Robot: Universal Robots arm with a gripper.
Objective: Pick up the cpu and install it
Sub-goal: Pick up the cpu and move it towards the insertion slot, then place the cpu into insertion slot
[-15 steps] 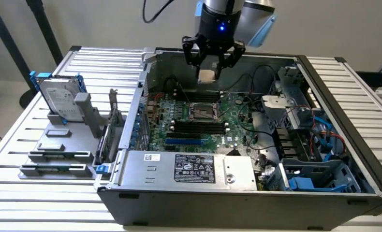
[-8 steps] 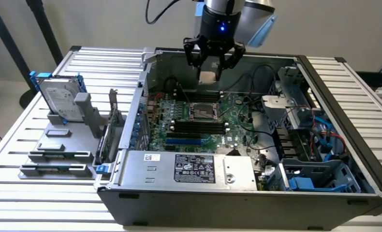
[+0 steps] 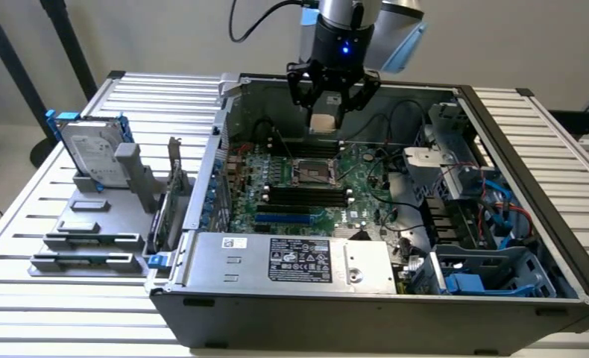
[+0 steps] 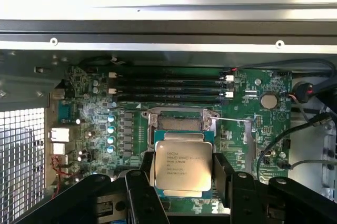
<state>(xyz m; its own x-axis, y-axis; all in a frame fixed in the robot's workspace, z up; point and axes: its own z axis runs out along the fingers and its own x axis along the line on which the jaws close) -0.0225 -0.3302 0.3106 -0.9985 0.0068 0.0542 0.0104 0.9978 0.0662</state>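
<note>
The pincer (image 3: pixel 324 112) is clenched on the cpu (image 3: pixel 323 121). In the wrist view its two black fingers (image 4: pixel 141 182) press on opposite edges of the chip (image 4: pixel 182 168), which lies flat with the printed metal top toward the camera.

In the exterior view the pincer hangs inside the open computer case (image 3: pixel 374 298), above the motherboard (image 3: pixel 274 186). The empty socket (image 3: pixel 312 173) lies below it, toward 6 o'clock from the chip. There is clear air between the two. The wrist view shows the socket (image 4: pixel 181 122) with its frame open, just past the edge of the chip, and the memory slots (image 4: pixel 168 87) beyond it.

At 9 o'clock from the case a hard drive (image 3: pixel 91 153) stands in a grey holder.

I judge that the picking is done and the carrying to the socket is in hand; the install is not yet made. To seat well, the chip must be centred over the socket, square with its frame, and go down level and gently.
</note>
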